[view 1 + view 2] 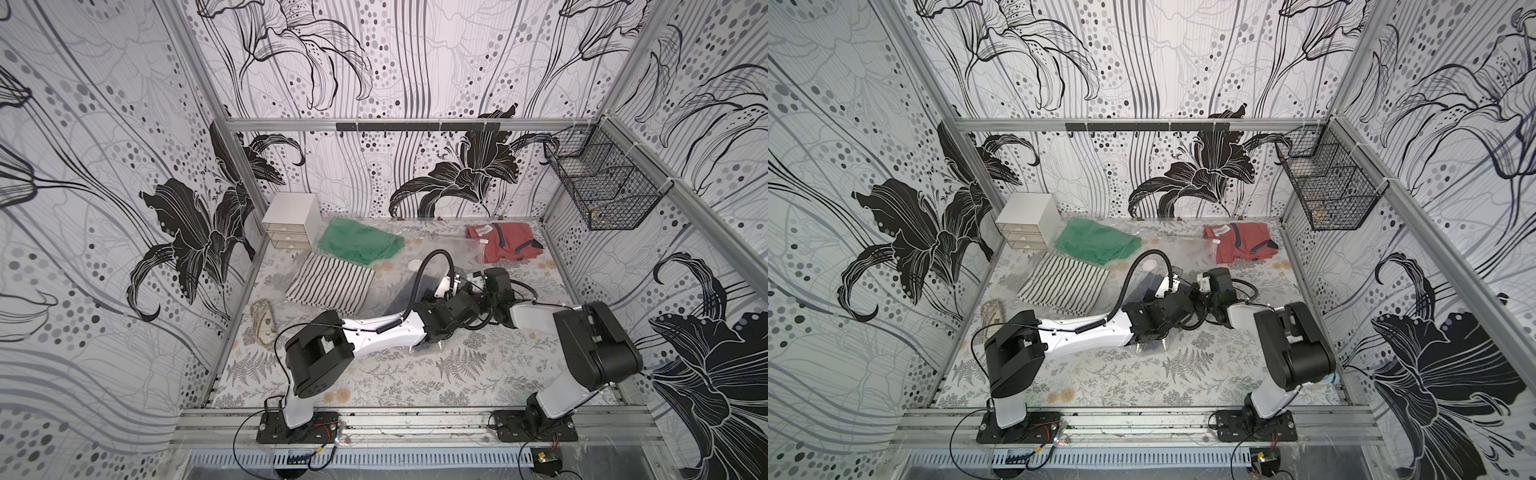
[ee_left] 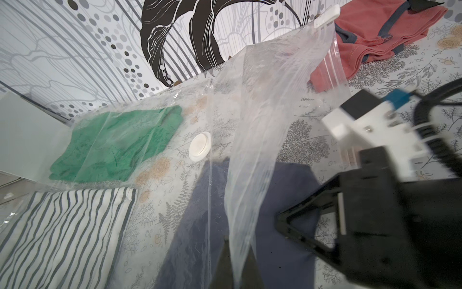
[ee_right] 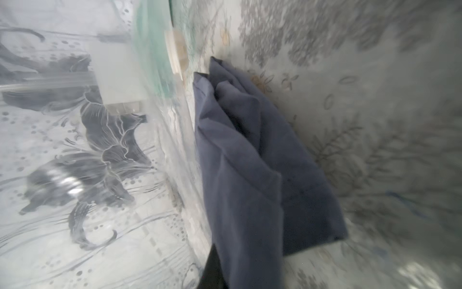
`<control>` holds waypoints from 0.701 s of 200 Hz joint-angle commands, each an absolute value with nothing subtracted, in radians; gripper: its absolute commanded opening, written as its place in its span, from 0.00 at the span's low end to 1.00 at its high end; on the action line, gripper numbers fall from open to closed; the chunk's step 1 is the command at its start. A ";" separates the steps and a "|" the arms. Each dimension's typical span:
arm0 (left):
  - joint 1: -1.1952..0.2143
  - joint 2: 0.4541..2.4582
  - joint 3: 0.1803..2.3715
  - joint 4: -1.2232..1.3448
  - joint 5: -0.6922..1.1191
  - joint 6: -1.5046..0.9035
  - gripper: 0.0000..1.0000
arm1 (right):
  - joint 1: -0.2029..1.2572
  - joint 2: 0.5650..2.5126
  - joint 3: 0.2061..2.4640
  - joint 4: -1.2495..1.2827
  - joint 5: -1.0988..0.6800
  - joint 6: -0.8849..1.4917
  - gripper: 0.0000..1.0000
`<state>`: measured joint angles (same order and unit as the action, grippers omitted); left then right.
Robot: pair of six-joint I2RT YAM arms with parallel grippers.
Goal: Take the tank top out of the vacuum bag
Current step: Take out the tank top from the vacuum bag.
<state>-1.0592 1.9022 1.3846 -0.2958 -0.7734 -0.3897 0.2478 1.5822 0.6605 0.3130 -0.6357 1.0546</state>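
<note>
Pinching a raised fold of the clear bag point(image 2: 275, 75), the L gripper point(image 2: 236, 272) has its fingers closed tight on the film. The film rises from them as a crinkled sheet toward the far wall, w/ the white clip point(image 2: 326, 15) at its top edge. R gripper point(image 3: 215, 272) sits just right of it at mid table, the two wrists close together in both top views. Its fingers are closed narrow on the navy tank top point(image 3: 250, 162), whose cloth runs straight into the one dark finger visible in the R wrist view. The L wrist view shows part of the tank top through plastic film; the R wrist view shows it clear of the film, bunched in the R gripper's grip just near of the round white valve point(image 2: 200, 146). In the top views the arms hide most of it. Green cloth point(image 1: 357, 241) lies far left under bag film, w/ striped cloth point(image 1: 328, 286) just near of it, edges about touching. Red shirt point(image 1: 503, 243) lies far right, the bag's zip edge over its left part. White drawer box point(image 1: 291, 220) stands in the far left corner; wire basket point(image 1: 602, 187) hangs on the right wall
</note>
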 commanded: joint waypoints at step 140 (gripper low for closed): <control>-1.032 1.905 1.407 -0.331 -0.761 -0.431 0.00 | -0.032 1.253 0.582 -0.119 -0.559 0.819 0.00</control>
